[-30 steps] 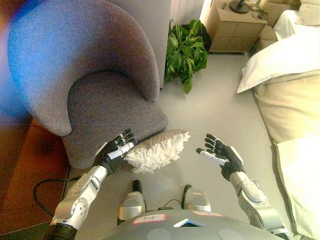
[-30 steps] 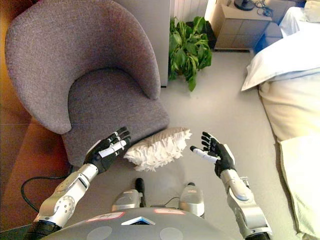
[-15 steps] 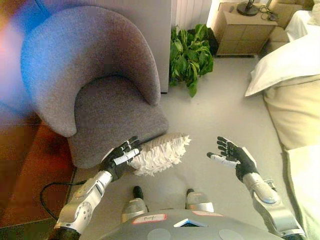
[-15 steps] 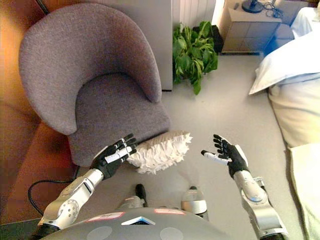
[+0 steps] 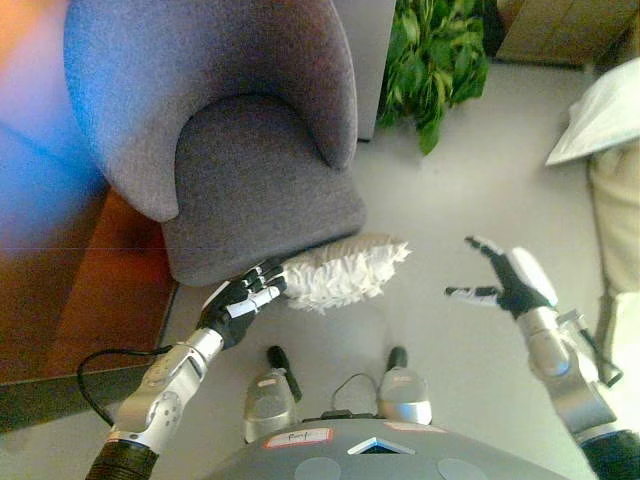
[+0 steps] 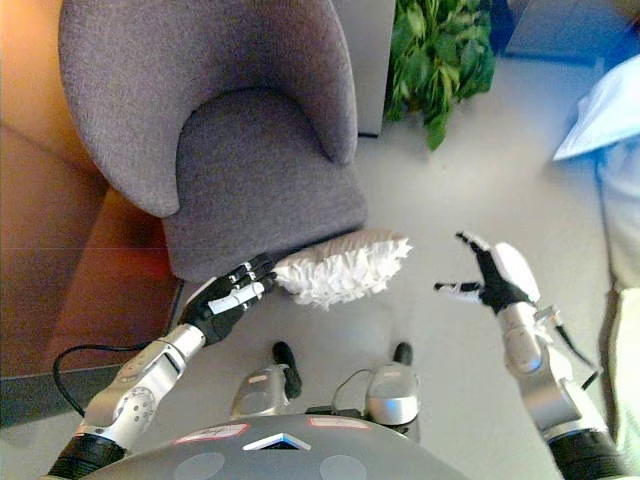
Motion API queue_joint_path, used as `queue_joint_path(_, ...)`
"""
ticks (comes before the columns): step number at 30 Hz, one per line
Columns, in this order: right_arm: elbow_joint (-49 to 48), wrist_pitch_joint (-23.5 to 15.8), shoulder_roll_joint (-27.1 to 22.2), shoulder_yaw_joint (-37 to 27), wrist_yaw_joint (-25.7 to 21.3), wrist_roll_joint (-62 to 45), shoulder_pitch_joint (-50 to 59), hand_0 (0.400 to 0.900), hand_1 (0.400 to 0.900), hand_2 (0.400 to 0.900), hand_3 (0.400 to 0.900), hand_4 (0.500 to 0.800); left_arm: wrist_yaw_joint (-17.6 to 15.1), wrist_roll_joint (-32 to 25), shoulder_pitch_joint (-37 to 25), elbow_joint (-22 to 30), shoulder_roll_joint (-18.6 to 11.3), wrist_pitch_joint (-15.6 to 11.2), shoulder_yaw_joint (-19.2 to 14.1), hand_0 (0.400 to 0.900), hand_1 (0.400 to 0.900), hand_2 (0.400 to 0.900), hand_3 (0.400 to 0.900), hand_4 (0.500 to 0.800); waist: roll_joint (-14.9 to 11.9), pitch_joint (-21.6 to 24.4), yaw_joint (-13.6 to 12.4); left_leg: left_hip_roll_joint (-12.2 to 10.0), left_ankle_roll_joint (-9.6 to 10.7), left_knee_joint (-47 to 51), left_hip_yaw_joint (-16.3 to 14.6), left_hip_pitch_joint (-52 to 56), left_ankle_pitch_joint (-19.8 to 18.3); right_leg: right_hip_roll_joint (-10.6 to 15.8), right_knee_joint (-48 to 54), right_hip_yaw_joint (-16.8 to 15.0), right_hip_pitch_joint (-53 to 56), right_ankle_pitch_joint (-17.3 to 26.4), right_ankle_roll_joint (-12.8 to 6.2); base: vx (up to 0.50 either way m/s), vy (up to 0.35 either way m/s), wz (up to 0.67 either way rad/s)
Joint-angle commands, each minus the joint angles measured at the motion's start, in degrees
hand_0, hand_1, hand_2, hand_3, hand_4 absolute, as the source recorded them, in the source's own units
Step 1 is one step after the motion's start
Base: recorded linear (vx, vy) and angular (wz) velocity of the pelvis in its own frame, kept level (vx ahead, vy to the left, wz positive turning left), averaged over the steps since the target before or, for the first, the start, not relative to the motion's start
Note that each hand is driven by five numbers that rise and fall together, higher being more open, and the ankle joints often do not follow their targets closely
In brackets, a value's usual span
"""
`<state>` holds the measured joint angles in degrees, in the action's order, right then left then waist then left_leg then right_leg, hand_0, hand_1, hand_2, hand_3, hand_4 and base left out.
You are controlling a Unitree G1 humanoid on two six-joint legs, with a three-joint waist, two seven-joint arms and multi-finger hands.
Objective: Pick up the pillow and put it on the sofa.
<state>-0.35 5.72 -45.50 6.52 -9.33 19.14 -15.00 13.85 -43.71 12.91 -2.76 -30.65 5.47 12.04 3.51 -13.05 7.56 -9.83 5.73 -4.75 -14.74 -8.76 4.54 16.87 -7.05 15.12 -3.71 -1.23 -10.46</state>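
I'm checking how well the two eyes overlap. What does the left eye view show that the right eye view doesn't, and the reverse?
Only the left eye view shows a tan box at the top right; the right eye view has a blue patch there.

Only the right eye view shows more of the brown wooden furniture left of the chair.

Both show the grey chair, the plant, the pillow against the chair's front, the left hand at its left end, and the open right hand apart from it.

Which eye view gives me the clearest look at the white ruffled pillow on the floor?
The right eye view: the white ruffled pillow lies unobstructed against the grey armchair's front edge, left hand at its left end. The left eye view shows the same pillow, with nothing extra.
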Motion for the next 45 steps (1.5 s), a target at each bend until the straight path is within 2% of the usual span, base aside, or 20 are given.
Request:
queue_joint_path(1,-2.24,-3.87,-2.94,-0.88,-5.39,9.38,10.66,0.900,0.900,0.900,0.900,0.800,1.47,-4.22,-6.69,3.96,-3.93,-7.54,-4.17,0.900,0.900,0.900,0.900,0.800,-3.22,-4.88,-2.66,-6.76,2.27,-4.28,1.48,0.17,0.12,-1.97,4.02,-3.76,-6.51,8.37,1.54,-0.11,-0.081,0.19)
queue_joint_path(4,-1.47,-3.66,-5.97,1.36,-6.63,11.45,16.45,0.900,0.900,0.900,0.900,0.800,-0.07,-6.01,-9.60,4.47,-5.22,-10.28,-2.37,0.900,0.900,0.900,0.900,0.800,-2.82,-9.02,-2.72,-7.85,2.69,-12.87,4.38,-6.89,-0.58,-1.89,-2.30,-5.15,-12.66,6.32,2.63,-0.14,-0.087,0.18)
queue_joint_path(8,-0.98,-3.73,-8.14,3.81,-7.59,12.14,23.19,0.900,0.900,0.900,0.900,0.800,-0.36,-6.51,-11.97,5.90,-6.12,-11.94,-1.43,0.900,0.900,0.900,0.900,0.800,-2.92,-12.94,-3.33,-7.40,1.89,-21.28,7.64,-15.28,-3.28,-2.02,-10.46,-7.04,-20.75,3.71,3.59,-0.14,-0.061,0.11)
queue_joint_path(11,0.60,-3.46,-8.77,5.92,-8.76,11.94,27.66,0.900,0.900,0.900,0.900,0.800,-0.27,-7.43,-13.93,6.38,-6.90,-12.01,-0.66,0.900,0.900,0.900,0.900,0.800,-3.12,-14.98,-4.51,-7.54,1.17,-27.60,9.98,-20.93,-6.11,-0.78,-16.48,-7.23,-25.60,1.56,3.83,-0.12,-0.099,0.17)
queue_joint_path(15,2.56,-3.70,-8.78,8.33,-9.03,11.94,33.25,0.900,0.900,0.900,0.900,0.800,1.30,-6.73,-15.96,6.47,-7.62,-11.65,-0.11,0.900,0.900,0.900,0.900,0.800,-3.01,-16.55,-5.80,-7.15,0.39,-32.92,11.54,-26.13,-8.60,0.58,-23.06,-7.19,-30.78,-0.29,3.98,-0.08,-0.090,0.19)
queue_joint_path(18,3.05,-3.69,-9.70,10.09,-8.93,12.15,36.56,0.900,0.900,0.900,0.900,0.800,1.75,-6.60,-16.89,6.67,-8.44,-11.95,0.19,0.900,0.900,0.900,0.900,0.800,-2.91,-16.75,-6.53,-6.73,0.01,-36.59,12.05,-29.69,-10.33,1.45,-27.06,-7.09,-34.25,-1.36,3.98,-0.07,-0.083,0.17)
queue_joint_path(25,4.42,-3.75,-11.77,16.01,-9.82,12.88,45.44,0.900,0.900,0.900,0.900,0.800,2.79,-7.13,-17.73,6.94,-10.75,-11.52,0.48,0.900,0.900,0.900,0.900,0.800,-1.71,-16.75,-8.50,-6.49,-1.94,-51.37,12.63,-40.16,-18.24,2.81,-43.81,-6.27,-45.49,-7.39,5.47,-0.05,-0.077,0.18)
queue_joint_path(30,4.71,-4.59,-12.49,18.16,-11.39,12.21,48.94,0.900,0.900,0.900,0.900,0.800,4.55,-8.56,-16.73,8.77,-12.06,-11.32,0.23,0.900,0.900,0.900,0.900,0.800,-0.53,-16.75,-9.56,-6.10,-2.81,-60.96,14.21,-45.67,-24.30,3.88,-54.54,-7.36,-52.11,-12.30,5.10,0.03,-0.026,0.11)
queue_joint_path(34,5.87,-4.55,-12.92,20.09,-12.87,12.55,52.10,0.900,0.900,0.900,0.900,0.800,4.51,-10.20,-16.31,9.84,-13.28,-10.44,-0.25,0.900,0.900,0.900,0.900,0.800,-0.07,-16.75,-10.26,-5.75,-3.37,-66.91,15.57,-49.98,-26.56,4.14,-60.90,-8.21,-56.76,-14.36,4.84,0.00,-0.006,0.04)
queue_joint_path(39,8.86,-4.04,-12.79,22.94,-11.30,12.02,55.64,0.900,0.900,0.900,0.900,0.800,5.12,-12.16,-15.53,10.45,-15.19,-9.55,-1.26,0.900,0.900,0.900,0.900,0.800,0.30,-16.75,-11.56,-5.23,-3.60,-72.92,17.35,-53.85,-28.08,4.72,-67.92,-9.04,-60.59,-17.55,4.77,0.03,-0.021,0.05)
queue_joint_path(45,14.08,-5.45,-10.97,26.04,-8.59,8.09,60.80,0.900,0.900,0.900,0.900,0.800,6.07,-13.14,-15.85,10.84,-15.77,-8.09,-1.45,0.900,0.900,0.900,0.900,0.800,0.77,-16.75,-12.73,-4.18,-3.21,-78.19,19.40,-57.20,-29.30,5.28,-74.08,-10.40,-64.31,-19.90,4.52,0.04,0.003,0.03)
